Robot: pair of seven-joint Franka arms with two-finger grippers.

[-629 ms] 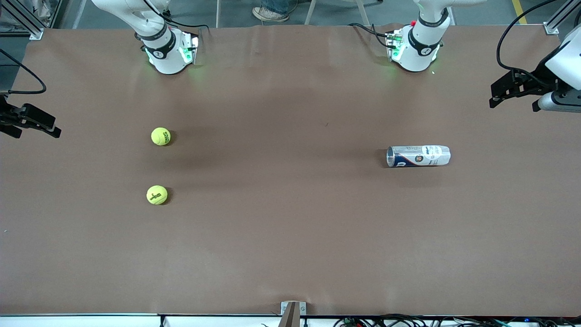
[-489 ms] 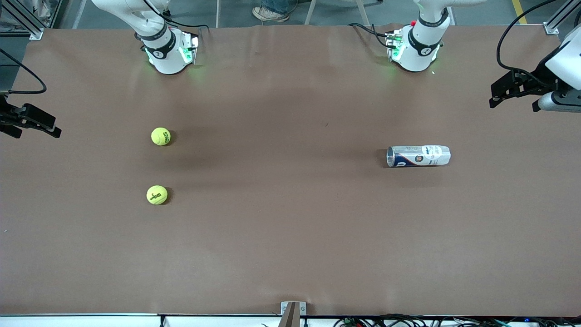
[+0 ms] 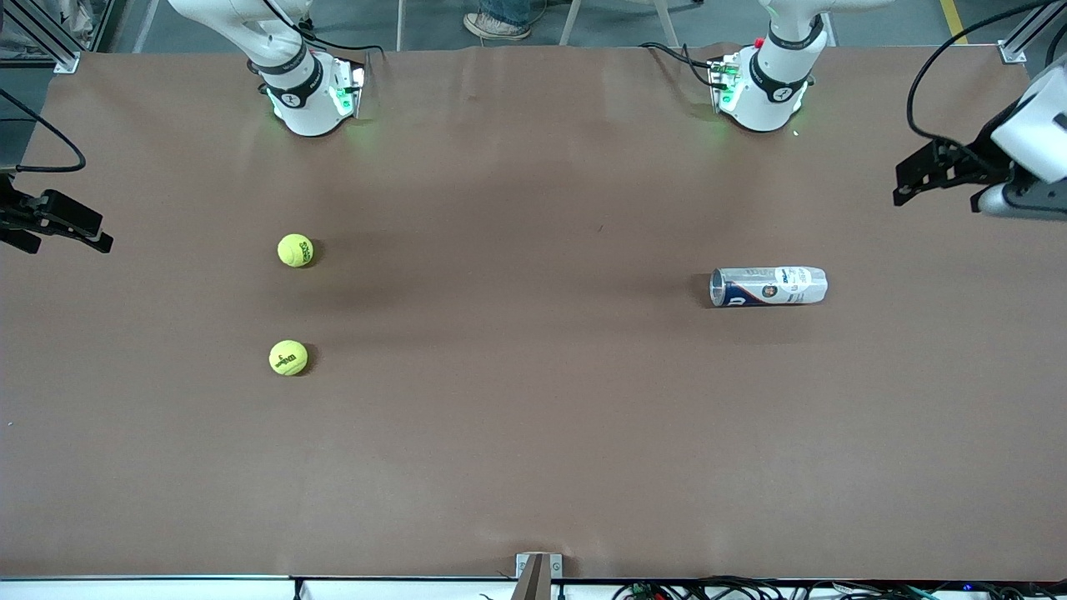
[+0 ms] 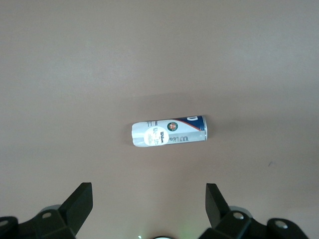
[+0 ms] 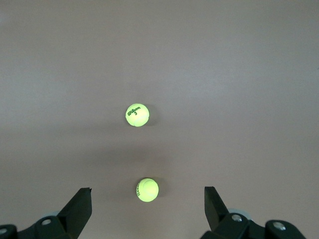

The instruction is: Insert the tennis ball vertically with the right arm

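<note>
a brown table (image 3: 533,433) carries three loose things. two yellow-green tennis balls sit toward the right arm's end, well in from that edge. the far ball (image 3: 295,250) lies closer to the robots' edge, and the near ball (image 3: 288,357) lies almost straight toward the front camera from it, the two well apart. both show dark print on their felt. in the right wrist view the same pair shows again: near ball (image 5: 136,115), far ball (image 5: 147,189).

toward the left arm's end lies the can (image 3: 768,286), a clear tube with a blue and white label, on its side. its long axis runs along the table's length, and its open mouth faces the balls' end. it is well apart from both balls and about as far from the front edge as the gap between them. the left wrist view looks down on the can (image 4: 169,132), which lies alone on bare table.

the right gripper (image 3: 75,231) hangs in the air at the edge of the right arm's end, jaws spread wide, holding nothing; its two fingers (image 5: 79,209) frame the balls in its own wrist view. the left gripper (image 3: 921,175) hangs over the edge at the left arm's end, fingers (image 4: 79,204) likewise spread and empty.
</note>
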